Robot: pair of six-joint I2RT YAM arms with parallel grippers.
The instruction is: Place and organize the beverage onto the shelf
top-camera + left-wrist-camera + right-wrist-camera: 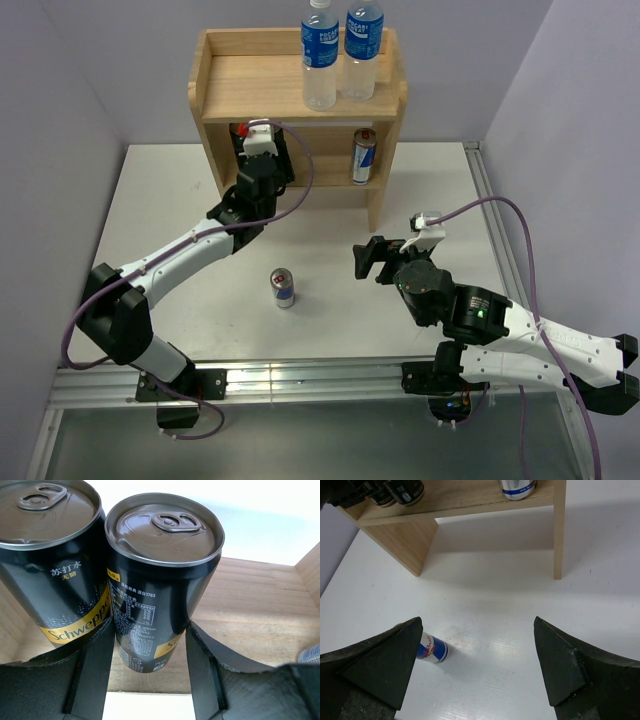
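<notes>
On the shelf (250, 85): two water bottles (320, 55) above, two black cans (52, 575) and a blue-silver can (364, 155) below. The left gripper (150, 645) clamps one black can (160, 590); right gripper (477, 630) jaws apart.

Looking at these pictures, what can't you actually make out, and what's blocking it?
Top view: the black can in the left gripper is hidden by the arm and the shelf's top board.
Right wrist view: the Red Bull can is half behind a finger; the can on the lower tier is cut off by the top edge.
</notes>
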